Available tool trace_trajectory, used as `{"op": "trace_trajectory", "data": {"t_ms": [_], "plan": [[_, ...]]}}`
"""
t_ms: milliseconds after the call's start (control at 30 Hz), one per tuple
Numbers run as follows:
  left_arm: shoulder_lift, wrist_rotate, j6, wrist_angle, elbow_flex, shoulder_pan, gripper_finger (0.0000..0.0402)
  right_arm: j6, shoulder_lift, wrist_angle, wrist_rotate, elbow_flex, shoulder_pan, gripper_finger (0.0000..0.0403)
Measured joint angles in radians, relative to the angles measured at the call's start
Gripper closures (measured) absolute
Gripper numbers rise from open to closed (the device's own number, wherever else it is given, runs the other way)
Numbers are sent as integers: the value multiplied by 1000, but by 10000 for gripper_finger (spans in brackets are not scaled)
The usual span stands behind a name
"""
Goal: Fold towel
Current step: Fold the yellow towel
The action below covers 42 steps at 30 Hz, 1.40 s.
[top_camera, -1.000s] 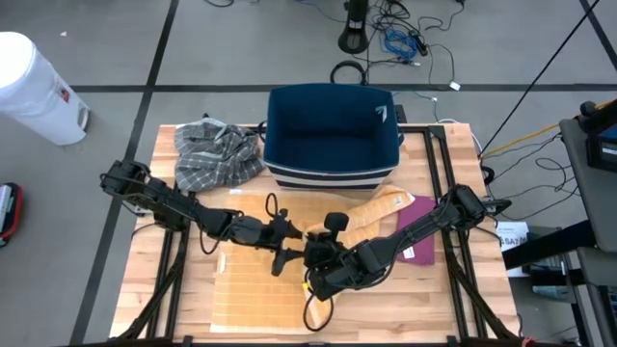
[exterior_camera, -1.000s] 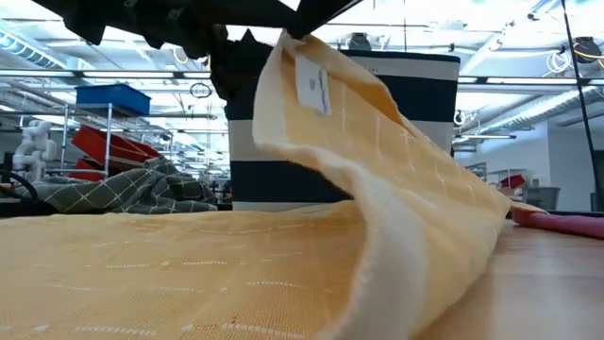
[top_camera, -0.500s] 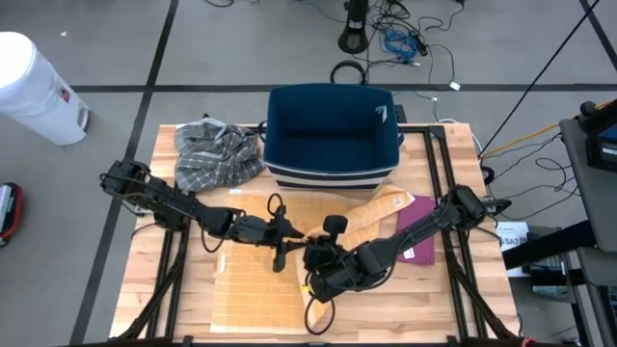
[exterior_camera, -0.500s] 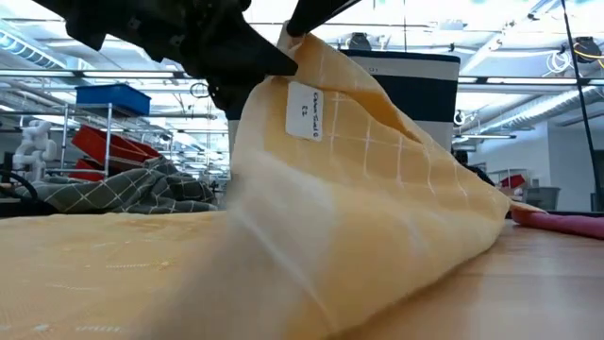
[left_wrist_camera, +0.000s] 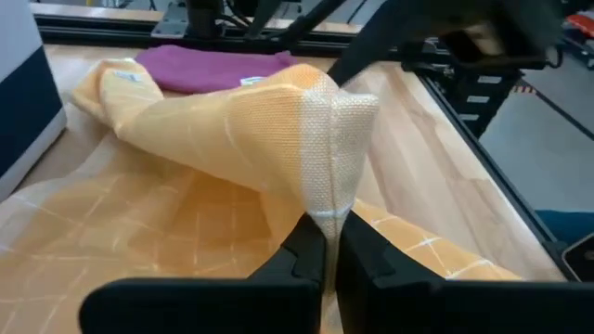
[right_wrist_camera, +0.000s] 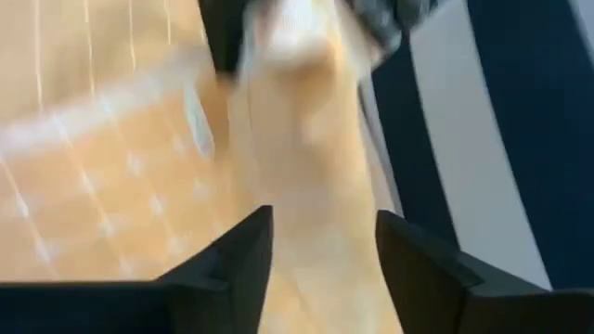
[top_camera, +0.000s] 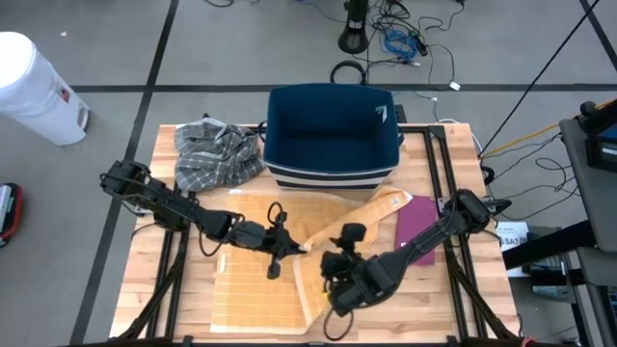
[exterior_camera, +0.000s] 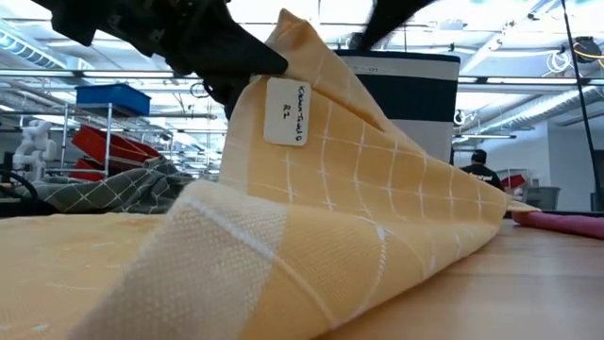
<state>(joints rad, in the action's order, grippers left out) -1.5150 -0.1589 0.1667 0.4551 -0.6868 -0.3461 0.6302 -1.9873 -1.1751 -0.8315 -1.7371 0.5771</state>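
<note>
A yellow towel (top_camera: 260, 280) with a white grid lies spread on the wooden table (top_camera: 472, 289). One part rises into a peak (exterior_camera: 288, 33) with a white label (exterior_camera: 286, 111) below it. My left gripper (top_camera: 289, 247) reaches in from the table's left and is shut on that peak. My right gripper (top_camera: 330, 265) stands open just right of it, toward the near edge. In the right wrist view the blurred towel (right_wrist_camera: 306, 139) lies ahead of its spread fingers (right_wrist_camera: 237, 264), and I cannot tell whether they touch it. The towel's far end (top_camera: 390, 202) rests by a purple cloth. My left gripper pinches the towel's white hemmed edge (left_wrist_camera: 327, 209) between its two fingers (left_wrist_camera: 306, 250); one layer or several, I cannot tell. The fingers come nearly level from the table's left, slanting a little down. The held part stands lifted, and the rest drapes slack onto the table.
A navy basket (top_camera: 333, 135) with a striped base stands at the far middle. A grey plaid cloth (top_camera: 217, 154) lies left of it. The purple cloth (top_camera: 419, 226) lies on the right, under the right arm. A white bin (top_camera: 34, 87) stands on the floor off the far left corner.
My left gripper has shut on the towel's raised edge and taken hold. My right gripper has opened, let go of the towel and drawn back toward the table's near right. The peak stays lifted, and the cloth below it has spread out toward the near edge.
</note>
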Motion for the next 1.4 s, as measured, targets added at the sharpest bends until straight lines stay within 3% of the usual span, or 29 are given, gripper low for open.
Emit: {"op": "trace_trajectory", "data": {"t_ms": [100,200,333,500,700,867,1100,1400], "plan": [[0,0,4,0,0,-8,394,120,1,-118,-2,23,33,213],[0,0,7,1,0,-11,394,116,1,-142,-37,63,80,217],[0,0,8,9,0,-10,394,35,2,24,-124,136,124,233],[0,18,19,27,0,-5,396,-178,0,319,-153,243,114,246],[0,51,45,34,0,-6,396,-163,0,341,-277,274,90,260],[0,53,60,36,0,-6,396,-176,0,367,-236,274,70,270],[0,53,61,60,0,-6,396,-262,0,489,-236,274,70,270],[0,84,63,87,0,-6,396,-281,-3,516,-241,274,43,270]]}}
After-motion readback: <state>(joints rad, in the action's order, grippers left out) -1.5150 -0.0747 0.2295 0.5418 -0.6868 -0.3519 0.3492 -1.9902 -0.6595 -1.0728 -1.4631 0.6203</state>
